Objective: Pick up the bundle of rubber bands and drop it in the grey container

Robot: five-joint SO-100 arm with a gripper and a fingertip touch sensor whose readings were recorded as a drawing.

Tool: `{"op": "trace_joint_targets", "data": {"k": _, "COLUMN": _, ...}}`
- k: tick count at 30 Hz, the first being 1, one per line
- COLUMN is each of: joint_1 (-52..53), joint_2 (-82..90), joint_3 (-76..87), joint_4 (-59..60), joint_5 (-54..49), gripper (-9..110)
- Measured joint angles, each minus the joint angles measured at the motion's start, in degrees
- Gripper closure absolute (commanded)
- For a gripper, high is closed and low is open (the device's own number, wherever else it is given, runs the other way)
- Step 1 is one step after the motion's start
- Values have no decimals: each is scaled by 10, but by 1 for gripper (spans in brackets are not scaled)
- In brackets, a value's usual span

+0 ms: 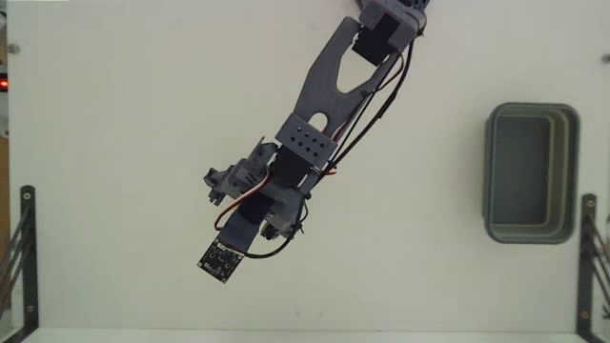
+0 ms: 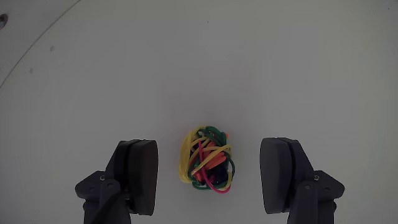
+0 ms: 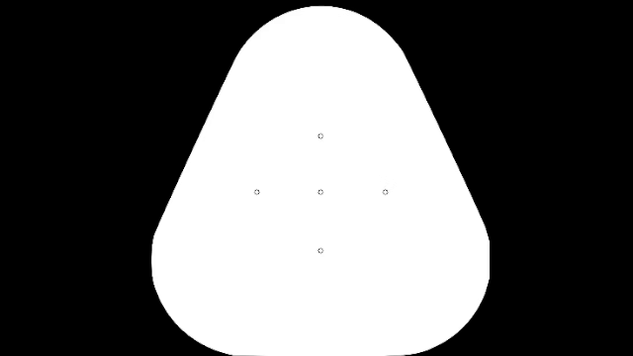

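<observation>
Two dark grey padded fingers (image 2: 138, 174) fill the lower corners of the wrist view, the jaws standing wide apart, and the gripper (image 2: 208, 177) brackets the bundle of rubber bands (image 2: 208, 159), a small roundish ball of thin bands, mostly yellow with green, red and dark strands. It lies on the plain white table (image 2: 199, 56) between the two fingers, touching neither, with a clear gap on each side. From the fixed view, which looks down from above, the grey printed arm (image 1: 319, 105) reaches from the top edge down toward the lower left, and a small black square circuit board (image 1: 219, 260) sits at its lower tip. The arm's body covers the ball here, but the open jaws show on either side of it. Well apart, near the right edge, the grey container (image 1: 532, 233), a grey-green rectangular plastic tub with rounded corners and a thick raised rim, stands on the table. Black metal brackets (image 1: 21, 250) stand at the left and right edges.
</observation>
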Motion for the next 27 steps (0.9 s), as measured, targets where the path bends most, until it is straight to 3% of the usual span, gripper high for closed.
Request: {"op": "trace_joint_targets", "data": {"k": 27, "joint_1": 0, "joint_2": -1, "joint_3": 47, "joint_4": -51, "joint_5": 0, "gripper": -9}}
